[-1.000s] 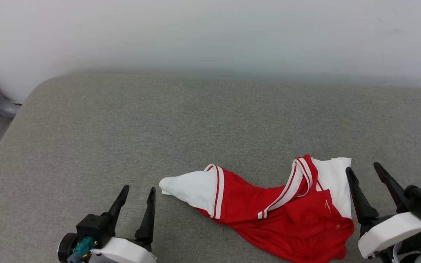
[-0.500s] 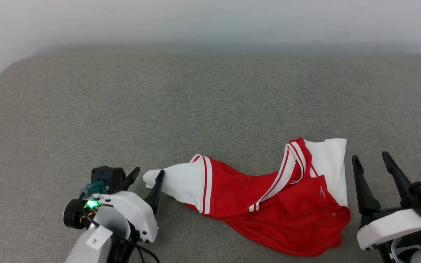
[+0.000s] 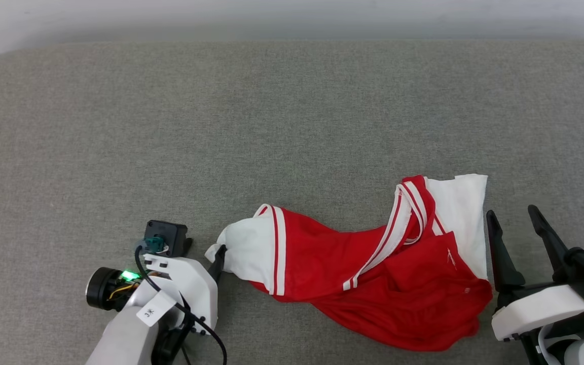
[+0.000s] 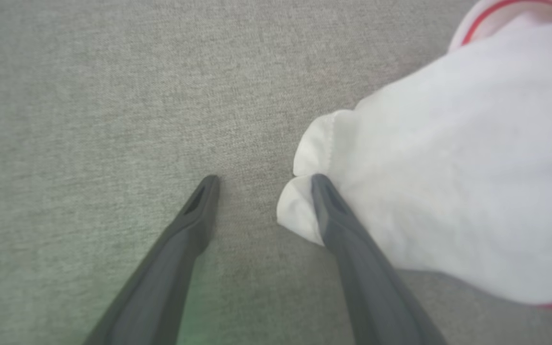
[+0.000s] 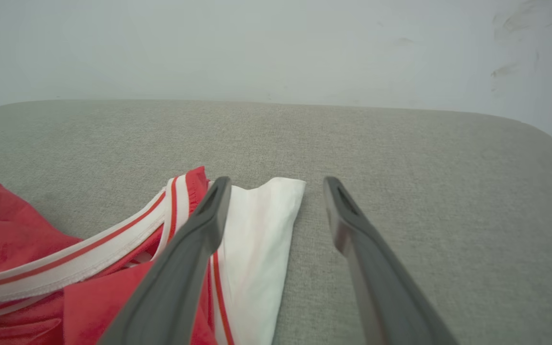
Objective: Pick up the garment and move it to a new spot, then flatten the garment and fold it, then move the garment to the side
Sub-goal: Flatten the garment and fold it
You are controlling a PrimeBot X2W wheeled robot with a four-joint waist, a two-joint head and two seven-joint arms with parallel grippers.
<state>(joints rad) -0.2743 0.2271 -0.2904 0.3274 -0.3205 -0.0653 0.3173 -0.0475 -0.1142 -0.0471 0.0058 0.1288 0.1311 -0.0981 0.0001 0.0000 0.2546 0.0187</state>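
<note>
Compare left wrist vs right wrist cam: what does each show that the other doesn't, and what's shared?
Left wrist, not right wrist: the left gripper, open, with one finger at the edge of a bunched white sleeve.
Right wrist, not left wrist: the right gripper, open, next to a flat white sleeve; the long striped trim; the wall behind.
Both: the red shirt lying on the grey cushion.
</note>
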